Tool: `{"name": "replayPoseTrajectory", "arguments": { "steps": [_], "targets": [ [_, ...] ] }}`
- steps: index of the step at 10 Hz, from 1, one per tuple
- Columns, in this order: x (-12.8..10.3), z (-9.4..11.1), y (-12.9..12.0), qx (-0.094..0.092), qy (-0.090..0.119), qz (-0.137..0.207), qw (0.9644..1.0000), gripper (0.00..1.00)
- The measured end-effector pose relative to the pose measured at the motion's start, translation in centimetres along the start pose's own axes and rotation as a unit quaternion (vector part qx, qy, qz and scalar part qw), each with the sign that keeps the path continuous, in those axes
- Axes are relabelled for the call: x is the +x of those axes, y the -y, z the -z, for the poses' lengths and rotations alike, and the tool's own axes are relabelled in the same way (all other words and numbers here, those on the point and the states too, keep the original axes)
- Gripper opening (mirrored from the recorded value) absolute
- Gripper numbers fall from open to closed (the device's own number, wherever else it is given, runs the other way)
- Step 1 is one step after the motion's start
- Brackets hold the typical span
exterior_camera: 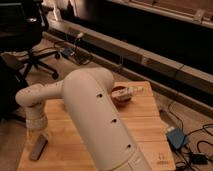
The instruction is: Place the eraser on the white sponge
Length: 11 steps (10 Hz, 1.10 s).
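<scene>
Wooden counter (pixel 145 125), dim room; claw (pixel 40 134) sat lower left, spread wide, holding nothing, just above grey eraser (pixel 37 148) lying flat. 1 red bowl (pixel 121 95) right of centre.

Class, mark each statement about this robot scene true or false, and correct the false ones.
1. The grey eraser lies flat on the wooden table. True.
2. The gripper hangs over the red bowl. False: it is at the picture's left side of the table, just above the eraser's far end.
3. The red bowl stands near the table's far edge. True.
4. The office chair stands on the table. False: it stands on the floor beyond the table, at the picture's left.
</scene>
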Motion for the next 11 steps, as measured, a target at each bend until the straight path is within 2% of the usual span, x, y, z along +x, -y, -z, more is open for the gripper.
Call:
{"name": "replayPoseTrajectory", "arguments": {
  "steps": [5, 7, 8, 10, 11],
  "targets": [
    [-1.6, -1.1, 0.2, -0.005, -0.007, -0.022, 0.9997, 0.64],
    [-1.9, -1.3, 0.0, -0.004, -0.007, -0.02, 0.9998, 0.51],
    [-2.0, -1.4, -0.3, -0.003, -0.009, -0.015, 0.9999, 0.38],
    [-2.0, -1.5, -0.6, 0.0, -0.013, -0.01, 0.9999, 0.2],
    [-2.0, -1.4, -0.6, 0.002, -0.015, -0.009, 0.9998, 0.08]
  ]
}}
